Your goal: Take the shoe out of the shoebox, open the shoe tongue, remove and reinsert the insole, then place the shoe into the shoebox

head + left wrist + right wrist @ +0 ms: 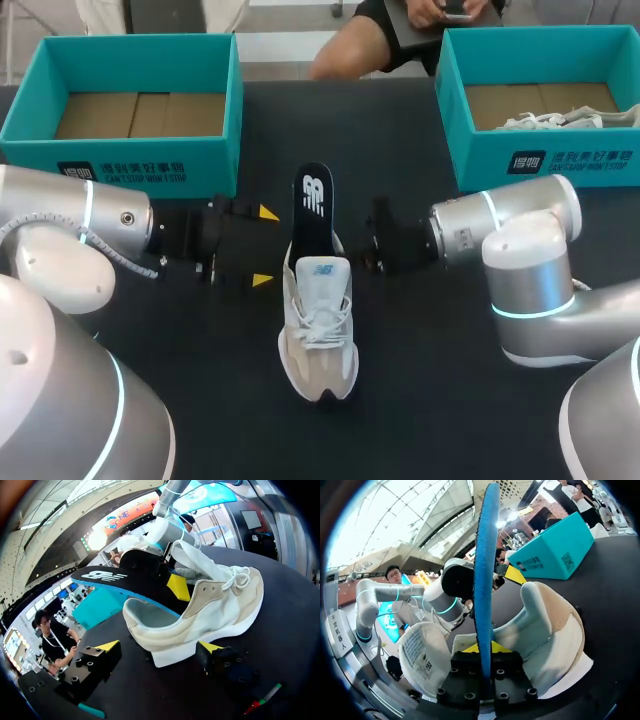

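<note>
Cream shoe [318,330], insole [313,210] half out

Black foam insole with blue underside [314,205]: lower end hidden inside the white-and-beige lace-up trainer [318,330]. It stands edge-on between the fingers of the right gripper [484,649], so neither face is visible there.
Right gripper fingertips [178,587]: one yellow tip shows against the insole, its partner hidden behind it. In the head view both are hidden.
Trainer toe: visible in the head view, at the near end below the laces.
Left gripper [159,646]: contact between one finger and the trainer's sole cannot be told.
Teal cardboard shoebox [480,150] behind the right gripper: cut off at the edge, pale contents too partial to identify.
</note>
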Motion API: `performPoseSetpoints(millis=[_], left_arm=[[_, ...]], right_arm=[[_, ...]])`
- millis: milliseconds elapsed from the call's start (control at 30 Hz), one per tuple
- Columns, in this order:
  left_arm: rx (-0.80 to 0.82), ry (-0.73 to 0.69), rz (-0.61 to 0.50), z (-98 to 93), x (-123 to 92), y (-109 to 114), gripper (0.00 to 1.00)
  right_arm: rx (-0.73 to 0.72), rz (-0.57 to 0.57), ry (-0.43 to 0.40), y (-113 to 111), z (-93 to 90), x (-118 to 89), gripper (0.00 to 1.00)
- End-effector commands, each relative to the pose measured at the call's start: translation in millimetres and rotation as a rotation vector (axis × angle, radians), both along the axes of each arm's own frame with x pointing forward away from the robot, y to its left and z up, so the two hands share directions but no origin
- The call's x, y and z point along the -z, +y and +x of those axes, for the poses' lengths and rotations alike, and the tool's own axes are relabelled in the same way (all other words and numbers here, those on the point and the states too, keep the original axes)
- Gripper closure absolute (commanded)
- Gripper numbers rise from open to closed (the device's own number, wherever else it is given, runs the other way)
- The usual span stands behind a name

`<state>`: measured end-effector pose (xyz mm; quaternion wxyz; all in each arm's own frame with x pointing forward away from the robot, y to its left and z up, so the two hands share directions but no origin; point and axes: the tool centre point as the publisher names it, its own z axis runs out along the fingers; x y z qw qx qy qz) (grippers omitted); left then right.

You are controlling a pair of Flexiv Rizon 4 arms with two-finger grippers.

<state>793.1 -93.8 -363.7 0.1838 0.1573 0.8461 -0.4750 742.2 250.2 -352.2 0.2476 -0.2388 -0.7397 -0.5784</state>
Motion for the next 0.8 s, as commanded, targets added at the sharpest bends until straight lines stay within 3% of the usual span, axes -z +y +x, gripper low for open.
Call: performPoseSetpoints(millis=[33, 167, 533, 567, 667, 800], left_arm=[[0.000, 0.001, 0.005, -0.4, -0.5, -0.7, 0.00], [0.000, 0.001, 0.005, -0.4, -0.5, -0.7, 0.00], [0.000, 0.001, 0.005, -0.4, -0.5, -0.7, 0.00], [0.000, 0.001, 0.005, -0.4, -0.5, -0.7, 0.00], [0.000, 0.001, 0.005, -0.4, -0.5, -0.7, 0.00], [0.000, 0.001, 0.005, -0.4, -0.5, -0.7, 0.00]], right_arm=[[0.008, -0.019, -0.028, -1.2, 2.2, -11.0, 0.66], [0.002, -0.036, -0.064, -3.9, 10.3, -23.1, 0.59], [-0.034, -0.041, -0.115, -7.0, 38.1, -32.5, 0.62], [-0.042, -0.040, -0.111, -6.4, 39.7, -31.7, 0.65], [-0.056, -0.033, -0.097, -6.2, 40.3, -26.1, 1.00], [-0.062, -0.026, -0.061, -7.0, 30.7, -17.9, 1.00]])
